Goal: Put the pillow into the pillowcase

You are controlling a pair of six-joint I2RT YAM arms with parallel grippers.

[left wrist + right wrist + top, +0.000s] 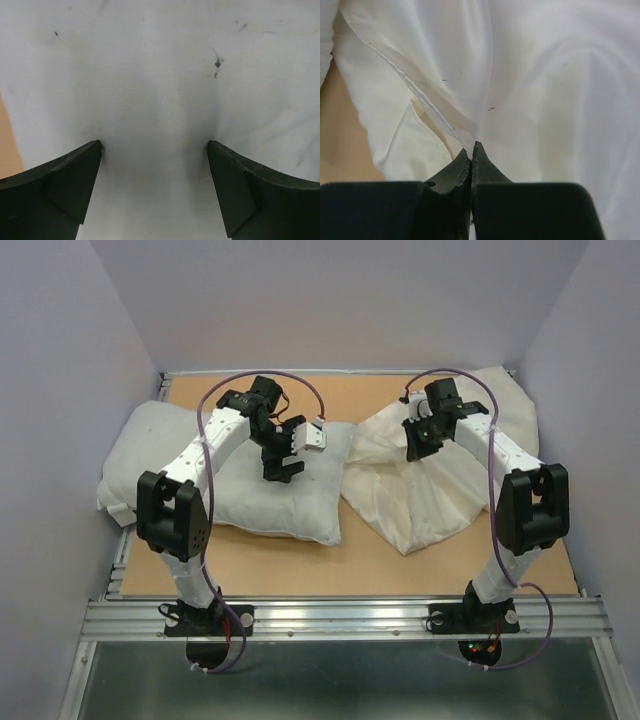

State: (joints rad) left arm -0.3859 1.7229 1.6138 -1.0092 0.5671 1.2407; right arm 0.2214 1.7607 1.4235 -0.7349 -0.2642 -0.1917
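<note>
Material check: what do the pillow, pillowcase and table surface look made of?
The pillow: matte greyish-white woven cloth, fine weave faintly visible, few dark specks; puffy, so probably soft filling. The pillowcase: thin cream fabric, faint sheen, limp folds, stitched hem; cotton or blend, cannot tell. The table: tan matte board, likely wood or fibreboard.

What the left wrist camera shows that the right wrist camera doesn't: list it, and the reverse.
Only left wrist: the broad top of the pillow, greyish-white with dark specks, under the left gripper, whose jaws stand wide open. Only right wrist: the cream pillowcase, a fold pinched in the shut right gripper. Both: part of the pillow, and a strip of tan table at the left edge.
</note>
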